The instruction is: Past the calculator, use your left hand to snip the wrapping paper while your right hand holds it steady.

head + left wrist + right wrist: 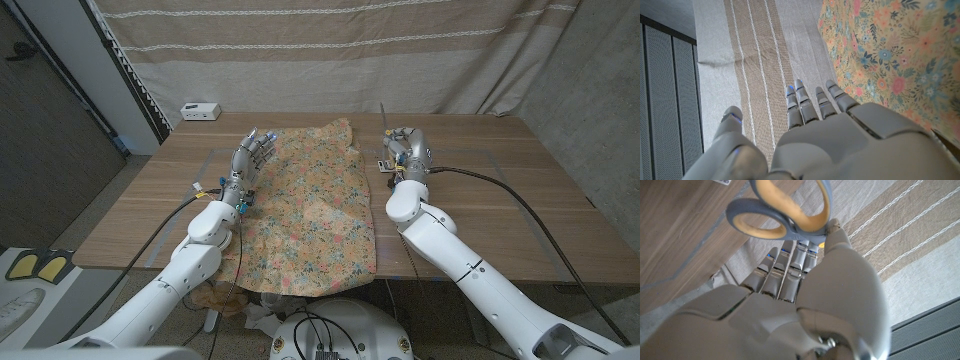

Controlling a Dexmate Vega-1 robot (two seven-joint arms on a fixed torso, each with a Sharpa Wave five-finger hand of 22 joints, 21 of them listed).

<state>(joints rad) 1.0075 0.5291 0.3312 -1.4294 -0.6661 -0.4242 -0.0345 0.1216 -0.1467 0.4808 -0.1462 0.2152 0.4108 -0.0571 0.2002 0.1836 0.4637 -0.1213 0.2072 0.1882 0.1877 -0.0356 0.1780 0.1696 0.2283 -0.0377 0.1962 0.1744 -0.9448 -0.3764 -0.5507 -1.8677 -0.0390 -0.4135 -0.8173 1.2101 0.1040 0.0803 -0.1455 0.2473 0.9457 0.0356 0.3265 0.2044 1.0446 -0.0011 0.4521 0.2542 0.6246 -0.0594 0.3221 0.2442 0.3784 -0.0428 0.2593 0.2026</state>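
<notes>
Floral wrapping paper (308,210) lies mid-table; left hand (252,158), fingers extended and grasping nothing, sits over its left edge, while right hand (805,295) grasps the scissors (785,210), so, in my judgement, roles must swap.

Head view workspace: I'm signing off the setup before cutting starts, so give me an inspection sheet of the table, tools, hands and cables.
Surface: wooden table, bare wood either side of the paper.
Job's things: floral wrapping paper spread at centre, hanging over the near edge; scissors in the right hand.
Clutter: small white device at the far left corner.
Hands: left hand open at the paper's left edge; right hand grips the scissors.
Cables: black cable runs across the table on the right.
Surroundings: striped curtain behind.
</notes>
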